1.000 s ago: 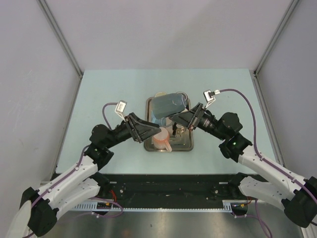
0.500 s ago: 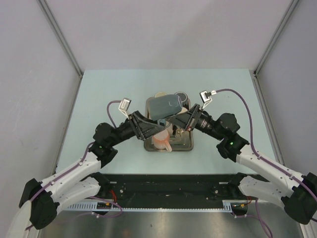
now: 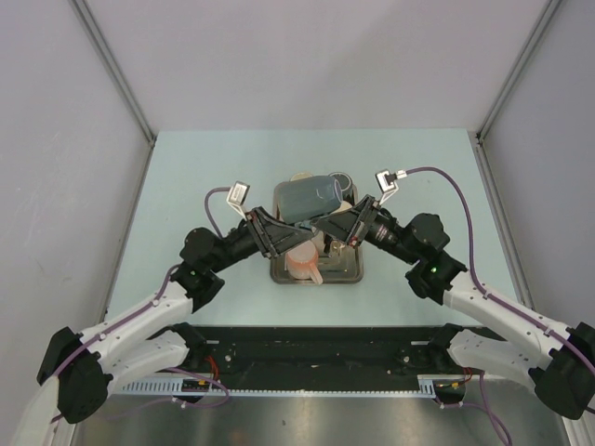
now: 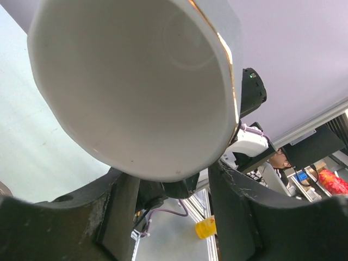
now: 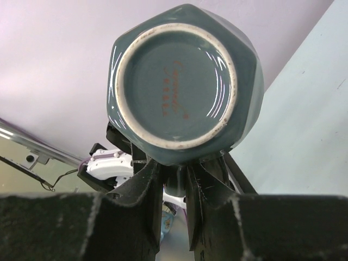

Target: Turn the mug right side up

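The grey-blue mug (image 3: 311, 198) hangs on its side above the metal tray (image 3: 346, 271). My right gripper (image 3: 337, 223) is shut on its handle. The right wrist view shows the mug's round base (image 5: 182, 81) with the handle (image 5: 175, 182) pinched between my fingers (image 5: 147, 190). My left gripper (image 3: 296, 237) is open just under the mug's mouth side. The left wrist view looks into the white inside of the mug (image 4: 136, 81), whose rim sits just above the wide-spread left fingers (image 4: 122, 206), which do not hold it.
A pink cup (image 3: 304, 260) stands in the tray below the mug. A round dark item (image 3: 340, 179) and a beige item (image 3: 299, 177) lie at the tray's far end. The table (image 3: 204, 167) has walls on three sides.
The right gripper has turned and shifted the mug slightly left over the tray. The left gripper has moved up and in, close under the mug's mouth.
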Tool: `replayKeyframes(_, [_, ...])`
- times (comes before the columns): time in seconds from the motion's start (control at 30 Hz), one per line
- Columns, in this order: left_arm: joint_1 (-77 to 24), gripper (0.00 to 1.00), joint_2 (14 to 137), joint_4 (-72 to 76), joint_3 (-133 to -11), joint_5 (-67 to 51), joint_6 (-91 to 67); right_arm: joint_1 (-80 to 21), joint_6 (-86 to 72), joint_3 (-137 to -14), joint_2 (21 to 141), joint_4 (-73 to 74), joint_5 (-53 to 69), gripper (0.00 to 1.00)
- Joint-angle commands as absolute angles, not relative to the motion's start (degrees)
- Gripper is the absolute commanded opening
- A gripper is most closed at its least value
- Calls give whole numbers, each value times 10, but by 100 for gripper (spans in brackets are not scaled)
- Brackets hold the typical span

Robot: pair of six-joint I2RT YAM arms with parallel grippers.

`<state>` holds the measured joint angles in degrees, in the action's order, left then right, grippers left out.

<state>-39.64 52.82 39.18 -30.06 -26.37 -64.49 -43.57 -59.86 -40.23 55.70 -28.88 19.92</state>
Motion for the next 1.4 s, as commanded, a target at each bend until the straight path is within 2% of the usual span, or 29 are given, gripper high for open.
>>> replayKeyframes(0.0, [-409, 54, 531, 423, -340, -254, -650, -447, -582, -418, 550, -352, 200, 0])
replayKeyframes(0.13, [-410, 45, 532, 431, -343, -250, -651, -451, -579, -418, 554, -348, 200, 0])
replayKeyframes(0.33, [-410, 40, 536, 457, -344, -247, -664, -452, -577, -419, 555, -339, 202, 0])
replayKeyframes(0.5, [-411, 38, 541, 481, -342, -245, -680, -455, -570, -418, 555, -324, 202, 0])
replayKeyframes(0.67, [-411, 43, 544, 500, -337, -241, -695, -458, -567, -416, 554, -317, 200, 0])
replayKeyframes(0.73, [-411, 40, 545, 504, -336, -241, -696, -458, -565, -417, 553, -314, 200, 0])
replayKeyframes(0.97, [-411, 12, 546, 505, -335, -241, -697, -460, -560, -413, 549, -301, 201, 0])
replayKeyframes(1.0, [-411, 2, 544, 503, -334, -237, -697, -459, -560, -413, 548, -298, 202, 0])
replayKeyframes(1.2, [-411, 0, 535, 491, -330, -231, -691, -457, -548, -413, 534, -271, 203, 0])
replayKeyframes(1.37, [-411, 0, 520, 427, -342, -216, -652, -456, -528, -417, 522, -241, 193, 0])
